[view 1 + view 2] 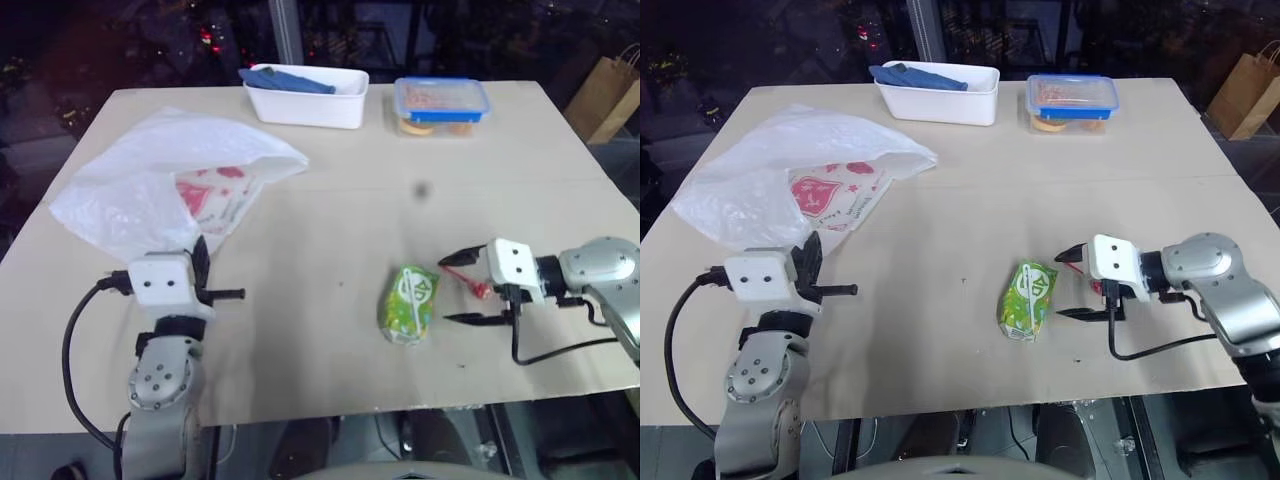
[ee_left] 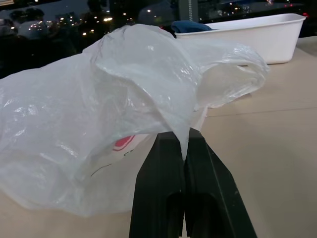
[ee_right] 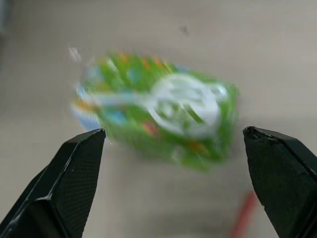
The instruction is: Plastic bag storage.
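Crinkly translucent plastic bag [image 1: 160, 180] pinched in left fingers [image 2: 163, 163]; right fingers [image 3: 74, 168] wide.

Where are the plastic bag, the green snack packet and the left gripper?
plastic bag [image 1: 130, 195]: left eye view, crinkled body.
green snack packet [image 1: 408, 303]: left eye view, middle.
left gripper [image 2: 185, 144]: left wrist view, shut fingertips.

Green packet [image 1: 408, 303], tub [image 1: 308, 97], lidded box [image 1: 441, 104]

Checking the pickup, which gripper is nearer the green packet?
Right. The right gripper is open beside the green packet; the left gripper is far across the table, shut on the plastic bag.
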`<state>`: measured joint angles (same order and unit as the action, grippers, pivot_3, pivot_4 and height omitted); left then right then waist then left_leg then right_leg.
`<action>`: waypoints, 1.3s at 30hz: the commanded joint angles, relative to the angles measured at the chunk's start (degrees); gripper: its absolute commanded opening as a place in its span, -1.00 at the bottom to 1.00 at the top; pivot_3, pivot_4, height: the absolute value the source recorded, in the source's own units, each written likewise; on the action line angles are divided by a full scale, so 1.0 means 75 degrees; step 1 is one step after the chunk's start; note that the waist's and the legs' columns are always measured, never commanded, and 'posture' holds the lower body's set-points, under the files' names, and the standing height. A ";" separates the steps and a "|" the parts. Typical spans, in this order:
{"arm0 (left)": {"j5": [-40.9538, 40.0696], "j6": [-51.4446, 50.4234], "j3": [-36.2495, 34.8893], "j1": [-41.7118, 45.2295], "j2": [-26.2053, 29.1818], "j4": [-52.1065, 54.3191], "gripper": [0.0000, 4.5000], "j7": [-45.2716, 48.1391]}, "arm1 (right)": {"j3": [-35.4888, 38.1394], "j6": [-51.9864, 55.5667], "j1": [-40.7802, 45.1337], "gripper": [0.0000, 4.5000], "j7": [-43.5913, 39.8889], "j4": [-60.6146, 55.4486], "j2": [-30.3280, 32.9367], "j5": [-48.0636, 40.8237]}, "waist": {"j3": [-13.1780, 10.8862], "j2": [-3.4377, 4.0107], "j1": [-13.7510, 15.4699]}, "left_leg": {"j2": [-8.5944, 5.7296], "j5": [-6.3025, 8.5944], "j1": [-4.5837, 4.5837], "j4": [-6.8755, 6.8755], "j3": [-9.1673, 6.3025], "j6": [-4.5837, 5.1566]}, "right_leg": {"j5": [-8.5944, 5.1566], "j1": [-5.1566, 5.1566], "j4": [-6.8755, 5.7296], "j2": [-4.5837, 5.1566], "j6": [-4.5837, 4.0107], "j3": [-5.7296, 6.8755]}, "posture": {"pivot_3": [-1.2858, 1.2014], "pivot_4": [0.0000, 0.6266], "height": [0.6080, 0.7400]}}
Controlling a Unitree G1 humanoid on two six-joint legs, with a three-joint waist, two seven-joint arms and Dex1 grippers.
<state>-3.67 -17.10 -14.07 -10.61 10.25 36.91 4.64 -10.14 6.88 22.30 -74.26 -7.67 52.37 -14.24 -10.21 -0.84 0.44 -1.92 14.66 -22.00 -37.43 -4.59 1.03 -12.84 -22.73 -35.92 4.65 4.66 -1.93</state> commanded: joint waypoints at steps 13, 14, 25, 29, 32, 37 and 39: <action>0.0060 0.0273 0.0024 -0.0099 0.0145 -0.0031 -0.97 0.0200 | -0.0712 0.1195 0.0673 1.00 -0.0847 0.1150 0.0575 0.1602 | -0.0002 0.0002 0.0048 | -0.0003 -0.0001 -0.0016 0.0004 -0.0038 -0.0006 | 0.0000 -0.0005 0.0005 0.0023 -0.0004 0.0012 | 0.03 -0.52 1.00; 0.0062 0.0285 0.0026 -0.0110 0.0148 -0.0035 -0.97 0.0205 | -0.0700 0.1345 0.0603 1.00 -0.0718 0.1056 0.0580 0.1705 | 0.0000 0.0005 0.0036 | -0.0003 0.0000 -0.0018 0.0004 -0.0045 -0.0005 | 0.0000 -0.0007 0.0005 0.0025 -0.0003 0.0012 | 0.03 -0.52 1.00; 0.0048 0.0359 0.0075 -0.0069 0.0228 -0.0130 -1.00 0.0270 | -0.0638 0.2175 0.0663 -0.40 -0.0290 0.0582 0.0539 0.1878 | 0.0000 0.0004 0.0038 | -0.0007 0.0000 -0.0014 0.0002 -0.0034 -0.0004 | 0.0000 -0.0003 0.0004 0.0023 -0.0002 0.0017 | 0.03 -0.52 1.00; -0.0034 0.0387 0.0130 0.0013 0.0312 -0.0173 -1.00 0.0423 | -0.0453 0.2242 0.0829 -0.68 -0.0103 0.0490 0.0409 0.1750 | 0.0000 0.0003 0.0038 | -0.0008 0.0000 -0.0015 0.0002 -0.0033 -0.0004 | 0.0000 -0.0003 0.0004 0.0024 -0.0002 0.0019 | 0.03 -0.52 1.00; -0.0147 0.0317 0.0411 0.0318 0.0507 -0.0202 -1.00 0.0794 | -0.0173 0.2709 0.1403 -0.68 0.0324 0.0423 -0.0216 0.1338 | 0.0000 0.0004 -0.0001 | -0.0008 0.0000 -0.0014 0.0002 -0.0030 -0.0004 | 0.0000 -0.0003 0.0003 0.0022 -0.0002 0.0018 | 0.03 -0.52 1.00; -0.0453 -0.0269 0.1363 0.2263 0.0741 -0.0710 -1.00 0.1491 | -0.0171 0.3864 0.2248 -0.68 0.0802 0.0347 -0.0851 0.1084 | -0.0001 0.0004 0.0073 | -0.0011 -0.0007 -0.0024 -0.0006 -0.0052 -0.0015 | 0.0003 -0.0002 -0.0002 0.0014 -0.0006 0.0048 | 0.03 -0.52 1.00; -0.0489 -0.0293 0.1819 0.3314 0.0680 -0.1276 -1.00 0.1780 | -0.0208 0.3757 0.2538 -0.68 0.0827 0.0554 -0.0941 0.1082 | -0.0001 0.0004 0.0094 | -0.0036 -0.0010 -0.0038 -0.0011 -0.0069 -0.0019 | 0.0005 -0.0003 -0.0001 0.0023 -0.0008 0.0062 | 0.03 -0.52 1.00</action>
<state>-6.83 -19.40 -2.78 11.29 15.44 28.16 16.32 -12.98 34.92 39.69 -68.50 -3.43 45.18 -5.70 -10.22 -0.81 1.14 -2.30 14.51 -22.35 -37.52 -5.17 0.77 -12.80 -22.77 -35.92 4.87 4.61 -1.41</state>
